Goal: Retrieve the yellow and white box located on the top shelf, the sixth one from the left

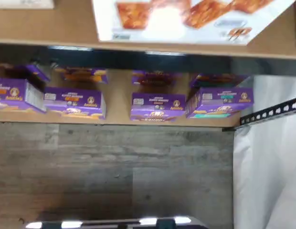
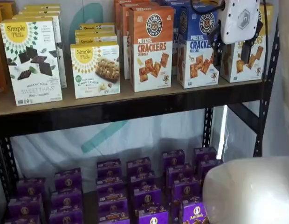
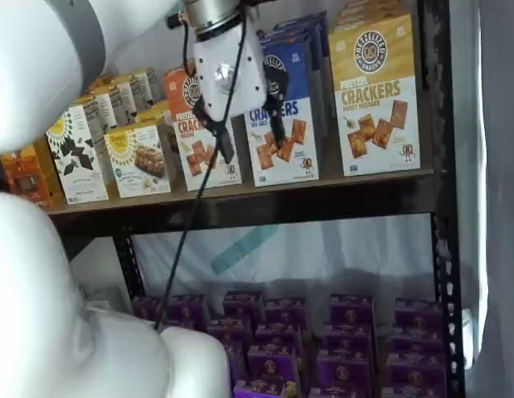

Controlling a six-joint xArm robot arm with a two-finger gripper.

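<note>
The yellow and white box (image 3: 377,95) stands at the right end of the top shelf (image 3: 240,201), upright, beside the black upright. In a shelf view the box (image 2: 247,58) is partly covered by my gripper (image 2: 232,46). The gripper hangs in front of the shelf with its white body up and its two black fingers spread, a plain gap between them and nothing held. In a shelf view the gripper (image 3: 247,123) overlaps the orange and blue boxes. The wrist view shows a white box face with brown crackers (image 1: 186,19) on a tan board; I cannot tell which box it is.
A blue-topped cracker box (image 2: 196,51) and an orange-topped one (image 2: 151,49) stand left of the target, and Simple Mills boxes (image 2: 95,70) further left. Several purple boxes (image 2: 144,196) fill the lower shelf. A black upright (image 3: 439,166) borders the right end. My white arm (image 3: 41,66) fills the near left.
</note>
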